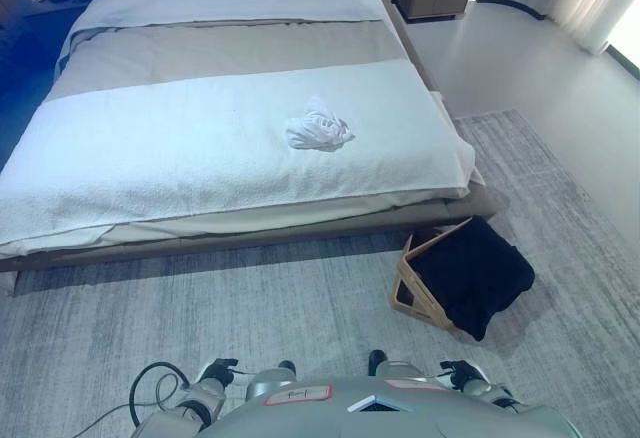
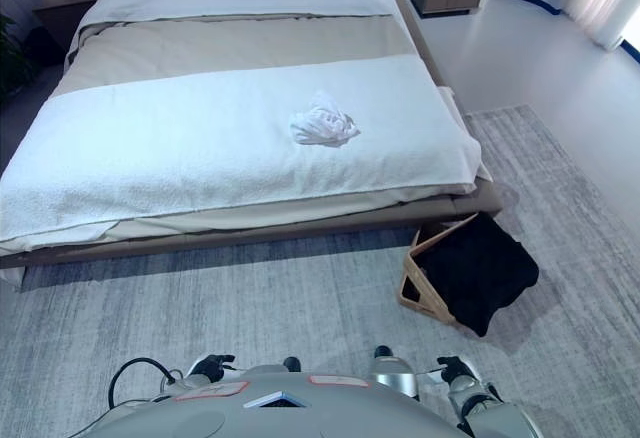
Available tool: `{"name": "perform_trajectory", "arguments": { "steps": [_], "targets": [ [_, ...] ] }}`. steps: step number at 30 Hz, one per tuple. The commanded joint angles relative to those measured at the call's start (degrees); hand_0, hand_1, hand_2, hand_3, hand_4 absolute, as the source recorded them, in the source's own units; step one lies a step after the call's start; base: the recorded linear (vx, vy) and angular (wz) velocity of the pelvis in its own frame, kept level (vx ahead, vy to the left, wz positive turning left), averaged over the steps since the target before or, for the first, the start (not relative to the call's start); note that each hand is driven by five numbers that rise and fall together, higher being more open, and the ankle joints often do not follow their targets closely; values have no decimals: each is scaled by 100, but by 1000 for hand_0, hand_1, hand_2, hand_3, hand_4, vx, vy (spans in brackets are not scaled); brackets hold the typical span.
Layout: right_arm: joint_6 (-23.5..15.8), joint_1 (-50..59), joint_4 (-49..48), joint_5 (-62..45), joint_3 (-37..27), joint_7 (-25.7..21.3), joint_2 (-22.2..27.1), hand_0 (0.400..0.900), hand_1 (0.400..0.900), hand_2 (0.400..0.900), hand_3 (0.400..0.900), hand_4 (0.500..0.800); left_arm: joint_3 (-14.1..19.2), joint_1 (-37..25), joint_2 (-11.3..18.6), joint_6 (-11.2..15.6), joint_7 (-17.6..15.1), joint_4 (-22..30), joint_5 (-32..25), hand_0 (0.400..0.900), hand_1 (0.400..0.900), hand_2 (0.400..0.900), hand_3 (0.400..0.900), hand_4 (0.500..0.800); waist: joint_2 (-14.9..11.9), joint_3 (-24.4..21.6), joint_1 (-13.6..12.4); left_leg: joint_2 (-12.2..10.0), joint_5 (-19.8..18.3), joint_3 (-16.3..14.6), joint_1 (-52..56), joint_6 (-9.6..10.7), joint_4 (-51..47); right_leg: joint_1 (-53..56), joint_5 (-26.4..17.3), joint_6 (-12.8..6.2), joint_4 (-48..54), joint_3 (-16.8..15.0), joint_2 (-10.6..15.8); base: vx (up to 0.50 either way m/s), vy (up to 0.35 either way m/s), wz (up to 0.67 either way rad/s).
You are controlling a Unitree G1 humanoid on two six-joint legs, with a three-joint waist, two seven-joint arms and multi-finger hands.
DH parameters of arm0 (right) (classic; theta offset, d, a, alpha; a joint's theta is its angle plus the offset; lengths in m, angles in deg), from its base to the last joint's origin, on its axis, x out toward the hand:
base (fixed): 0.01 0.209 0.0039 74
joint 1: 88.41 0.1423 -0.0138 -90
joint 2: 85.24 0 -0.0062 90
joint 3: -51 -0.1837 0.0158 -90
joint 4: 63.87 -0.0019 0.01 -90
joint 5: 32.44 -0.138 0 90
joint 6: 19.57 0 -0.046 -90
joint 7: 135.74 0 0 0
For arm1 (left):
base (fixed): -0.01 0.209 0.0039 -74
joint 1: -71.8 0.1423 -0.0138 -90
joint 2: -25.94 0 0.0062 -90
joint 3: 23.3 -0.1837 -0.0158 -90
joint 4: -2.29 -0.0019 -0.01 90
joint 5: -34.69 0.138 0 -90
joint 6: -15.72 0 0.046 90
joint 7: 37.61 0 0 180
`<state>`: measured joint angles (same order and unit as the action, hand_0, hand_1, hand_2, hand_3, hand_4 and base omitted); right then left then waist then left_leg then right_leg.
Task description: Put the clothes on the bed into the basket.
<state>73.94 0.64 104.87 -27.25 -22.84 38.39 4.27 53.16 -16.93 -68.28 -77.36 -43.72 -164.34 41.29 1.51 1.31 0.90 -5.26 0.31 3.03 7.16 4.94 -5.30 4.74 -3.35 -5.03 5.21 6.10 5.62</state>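
A: Item one: white garment (image 1: 319, 128), crumpled on the bed (image 1: 150, 148) (right of centre).
B: We log the basket (image 1: 425, 278) on the rug (image 2: 250, 298), dark cloth (image 2: 478, 270) draped over it.
A: Left hand (image 1: 218, 370), right hand (image 1: 462, 371): low; both open.

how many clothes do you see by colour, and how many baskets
white clothes: 1, a crumpled white garment on the bed
black clothes: 1, a black garment draped over the basket
baskets: 1, a wooden basket on the rug by the bed's corner
total: 3
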Motion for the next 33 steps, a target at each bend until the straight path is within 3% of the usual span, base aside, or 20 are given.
{"name": "perform_trajectory", "arguments": {
  "steps": [1,29,33],
  "targets": [
    [21,403,395,60,107,-124,131,900,900,900,900,800,-185,-289,-21,63,-10,-266,45,900,900,900,900,800,-191,199,-66,455,-32,-672,-73,-204,30,181,192,-108,-21,149,-163,0,0,0],
    [33,430,352,106,113,-112,230,900,900,900,900,800,-118,-315,33,3,44,-291,-30,900,900,900,900,800,-203,242,-47,381,-56,-653,-81,-174,30,158,279,-38,-21,161,-265,10,-9,-1],
    [-22,468,315,25,133,-99,210,900,900,900,900,800,47,-372,116,3,-13,-265,-280,900,900,900,900,800,-248,357,-44,294,-48,-629,-157,-218,188,-59,492,102,-459,27,-325,7,-52,1]
  ]
}}
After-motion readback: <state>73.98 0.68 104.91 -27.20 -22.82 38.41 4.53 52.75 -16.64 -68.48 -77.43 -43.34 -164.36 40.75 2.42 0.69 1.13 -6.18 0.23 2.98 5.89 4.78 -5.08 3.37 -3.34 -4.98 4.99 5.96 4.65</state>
